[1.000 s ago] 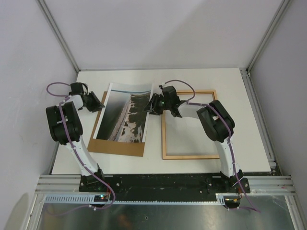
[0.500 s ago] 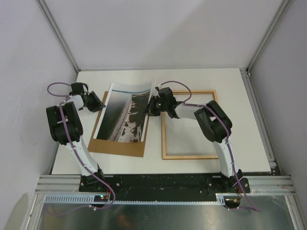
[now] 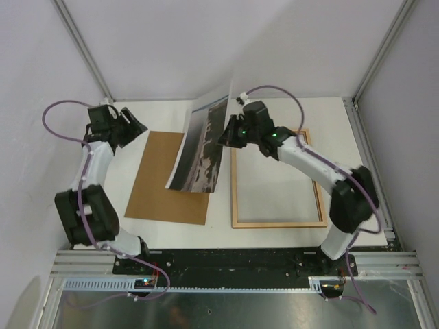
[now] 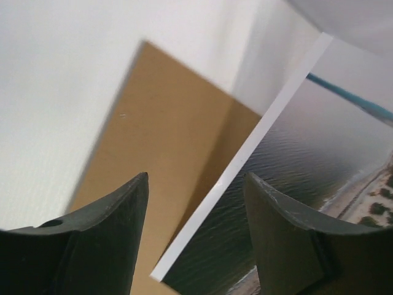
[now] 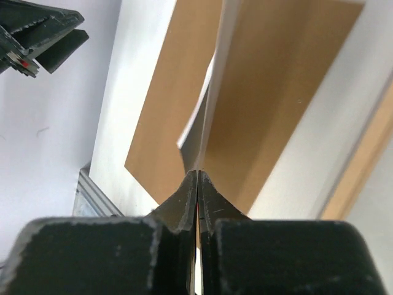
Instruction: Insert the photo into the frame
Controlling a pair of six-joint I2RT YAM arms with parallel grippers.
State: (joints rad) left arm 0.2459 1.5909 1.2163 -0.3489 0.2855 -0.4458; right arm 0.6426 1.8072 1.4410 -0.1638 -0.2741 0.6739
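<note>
Overhead view: the right gripper holds the photo by its right long edge, jaws closed on the print. The photo stands tilted up on edge. Its lower end is over the brown backing board, and whether it touches the board cannot be told. The frame lies flat on the white tabletop, just right of the photo, with nothing inside its rails. The left gripper is near the board's far left corner, apart from the photo.

Left wrist view: the left gripper has its jaws apart with nothing between them. Beyond them are the backing board and the photo, its white border running diagonally and grey-green water showing.

Right wrist view: the right gripper has its jaws pressed together on the photo, seen edge-on as a thin pale strip. Behind it are the backing board, one rail of the frame at the right, and the left gripper at the top left.

The step in hand looks like carrying the photo from the board across to the frame. The next move probably calls for swinging the print to the right, laying it level and lining its corners up inside the rails. The thin sheet may bow, so the free left gripper could steady the loose edge.
</note>
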